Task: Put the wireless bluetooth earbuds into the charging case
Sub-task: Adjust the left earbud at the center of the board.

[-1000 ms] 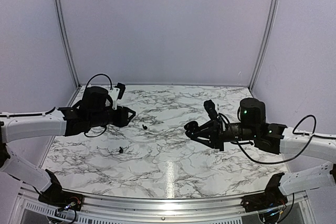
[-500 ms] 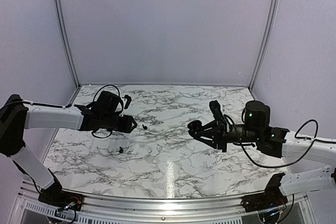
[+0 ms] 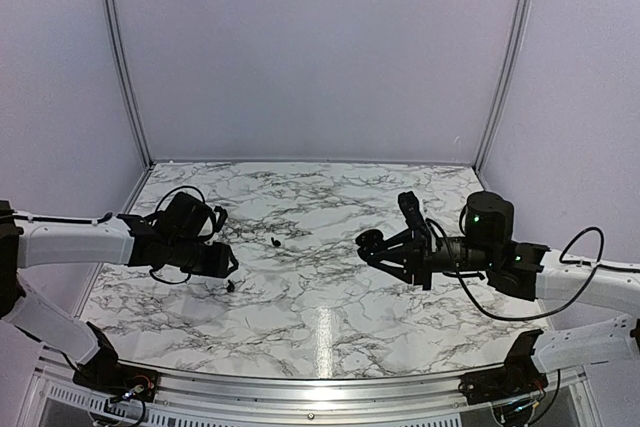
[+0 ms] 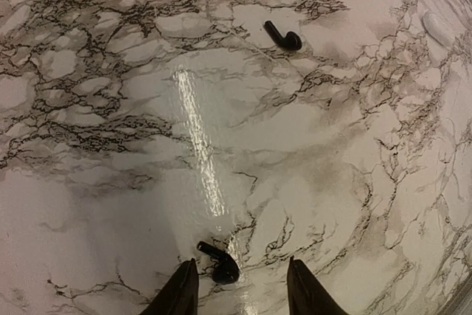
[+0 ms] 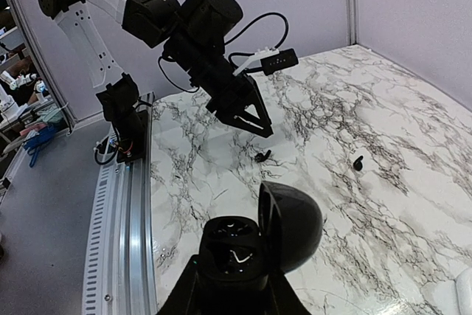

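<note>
the left wrist view alone shows the left gripper [image 4: 240, 296] released, its tips spread either side of a black earbud [image 4: 219, 263]. a second black earbud [image 4: 284, 35] lies well ahead, with open, glossy veined marble table [image 4: 110, 145] between. the right wrist view shows the right gripper [image 5: 234, 289] clenched on the smooth, pebble-shaped charging case [image 5: 258, 245], lid up.

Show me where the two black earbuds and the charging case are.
near earbud [image 4: 224, 269], left wrist view, rounded head.
far earbud [image 4: 290, 39], left wrist view, rounded head.
charging case [image 5: 293, 228], right wrist view, open lid.
</note>
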Action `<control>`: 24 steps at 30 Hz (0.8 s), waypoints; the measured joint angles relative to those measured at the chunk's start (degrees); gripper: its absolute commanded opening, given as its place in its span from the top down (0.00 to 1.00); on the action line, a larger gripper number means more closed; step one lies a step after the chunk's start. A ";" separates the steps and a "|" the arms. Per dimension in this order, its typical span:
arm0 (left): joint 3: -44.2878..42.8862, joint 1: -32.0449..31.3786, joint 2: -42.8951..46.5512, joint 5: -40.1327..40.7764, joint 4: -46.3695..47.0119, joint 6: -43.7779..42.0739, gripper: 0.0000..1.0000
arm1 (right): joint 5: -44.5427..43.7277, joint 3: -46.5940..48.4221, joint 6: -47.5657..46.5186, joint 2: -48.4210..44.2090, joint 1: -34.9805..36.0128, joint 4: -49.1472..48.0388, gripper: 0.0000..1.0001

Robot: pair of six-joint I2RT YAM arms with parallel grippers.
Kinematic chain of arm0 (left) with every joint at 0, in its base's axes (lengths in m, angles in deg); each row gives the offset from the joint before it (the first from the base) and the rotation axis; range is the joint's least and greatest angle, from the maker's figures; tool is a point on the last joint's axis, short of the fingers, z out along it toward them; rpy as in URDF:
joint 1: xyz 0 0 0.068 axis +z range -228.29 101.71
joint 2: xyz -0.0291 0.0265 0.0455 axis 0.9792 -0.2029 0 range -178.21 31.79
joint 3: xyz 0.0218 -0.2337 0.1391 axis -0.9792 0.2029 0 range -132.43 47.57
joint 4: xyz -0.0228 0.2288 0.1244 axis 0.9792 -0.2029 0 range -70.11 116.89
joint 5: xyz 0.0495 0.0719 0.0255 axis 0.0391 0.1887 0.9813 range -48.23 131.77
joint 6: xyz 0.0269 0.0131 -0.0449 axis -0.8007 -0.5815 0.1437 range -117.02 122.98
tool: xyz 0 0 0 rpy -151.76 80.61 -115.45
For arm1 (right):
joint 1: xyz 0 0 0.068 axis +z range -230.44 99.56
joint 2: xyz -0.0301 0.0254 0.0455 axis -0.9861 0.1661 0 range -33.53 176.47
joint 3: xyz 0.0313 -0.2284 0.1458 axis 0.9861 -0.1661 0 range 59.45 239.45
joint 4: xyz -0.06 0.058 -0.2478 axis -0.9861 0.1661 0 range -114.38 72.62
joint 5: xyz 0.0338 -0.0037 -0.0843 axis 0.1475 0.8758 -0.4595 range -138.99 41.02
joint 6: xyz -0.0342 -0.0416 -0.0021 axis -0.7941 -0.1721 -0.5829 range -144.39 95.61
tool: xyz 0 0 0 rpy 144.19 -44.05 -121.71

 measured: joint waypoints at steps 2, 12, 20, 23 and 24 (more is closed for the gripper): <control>0.35 -0.20 -0.28 -0.20 -1.01 0.96 0.56 | 0.13 0.00 0.00 0.00 0.00 -0.04 1.00; 0.52 -0.79 -3.91 -1.62 -2.01 2.95 0.53 | 0.79 0.00 0.00 0.02 0.00 -0.04 1.00; 0.52 -1.51 -6.12 -2.75 -1.84 4.17 0.53 | 1.22 0.00 0.00 0.02 -0.02 -0.04 1.00; 0.48 -2.54 -7.48 -3.56 -1.46 4.44 0.53 | 1.25 0.00 0.00 0.02 0.00 -0.07 1.00; 0.46 -2.78 -7.93 -3.80 -1.36 4.50 0.54 | 1.25 0.00 0.00 0.02 0.00 -0.07 1.00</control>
